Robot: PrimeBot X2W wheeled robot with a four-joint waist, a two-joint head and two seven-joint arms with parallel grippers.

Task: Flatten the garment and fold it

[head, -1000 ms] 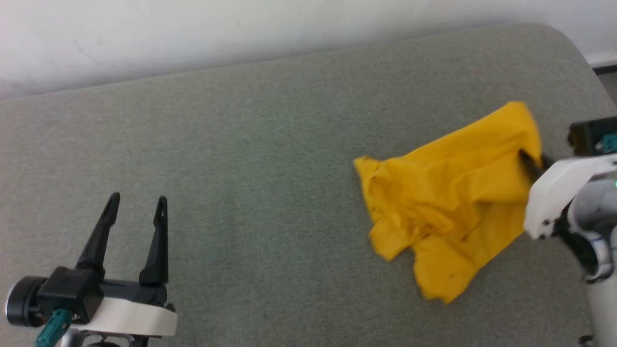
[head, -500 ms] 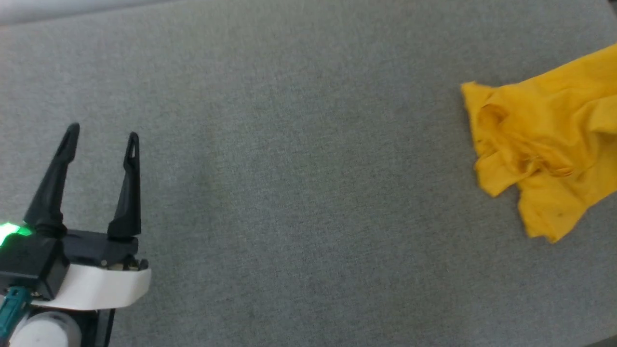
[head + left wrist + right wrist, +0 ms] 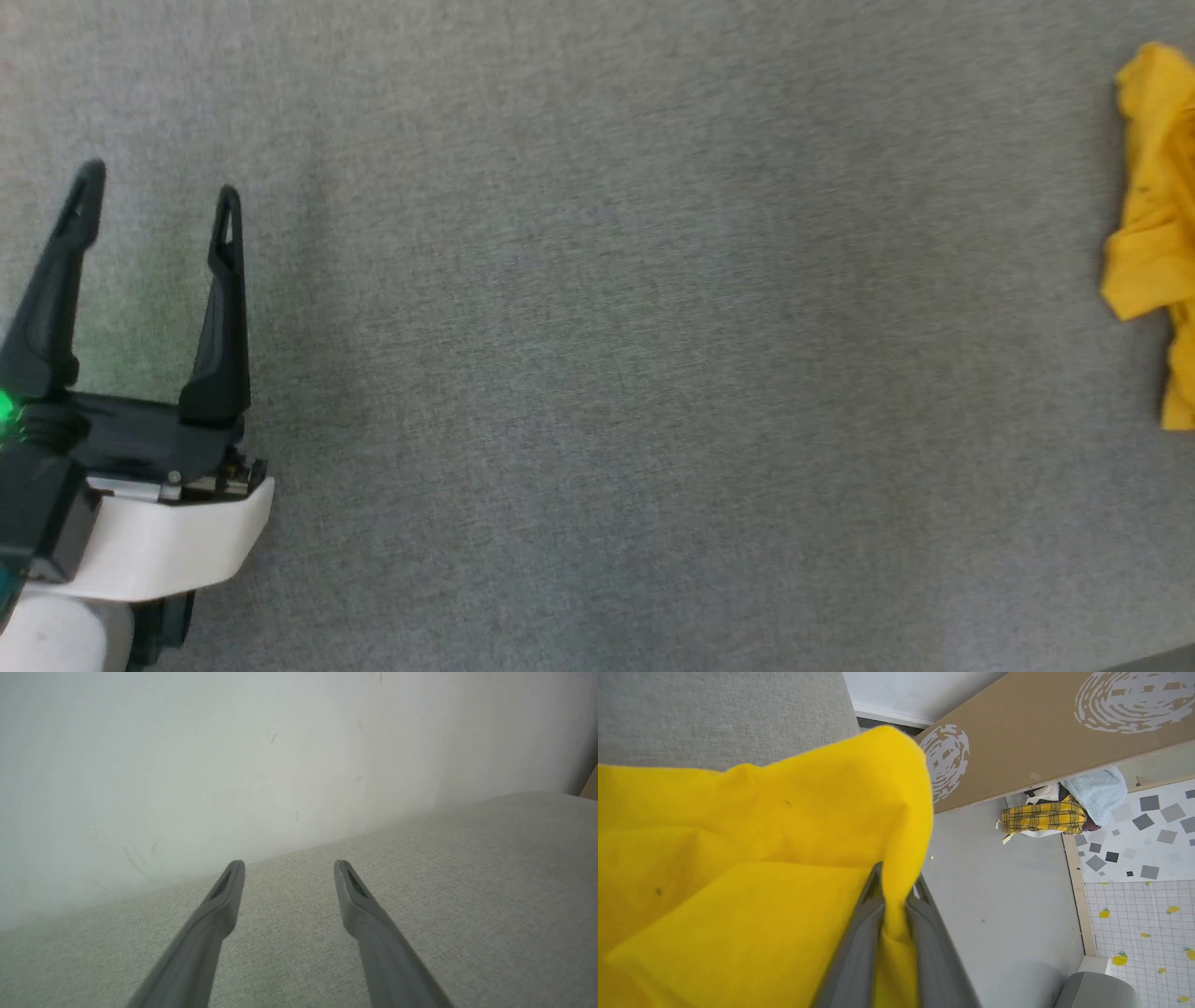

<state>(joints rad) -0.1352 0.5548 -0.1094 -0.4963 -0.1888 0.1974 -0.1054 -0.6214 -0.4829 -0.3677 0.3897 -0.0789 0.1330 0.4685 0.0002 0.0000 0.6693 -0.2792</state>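
I noted right gripper (image 3: 896,879) jaws clamped on the garment (image 3: 738,858), a fold between them. On left gripper (image 3: 159,179), jaws stood wide apart.

Matt cloth garment (image 3: 738,858); rough grey woven upholstery (image 3: 597,373); matt, perhaps plastic, left gripper (image 3: 159,180).

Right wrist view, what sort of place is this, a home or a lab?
Likely an indoor test room for cloth folding: a grey padded surface against a white wall, spare clothes heaped on the floor, patterned mats.
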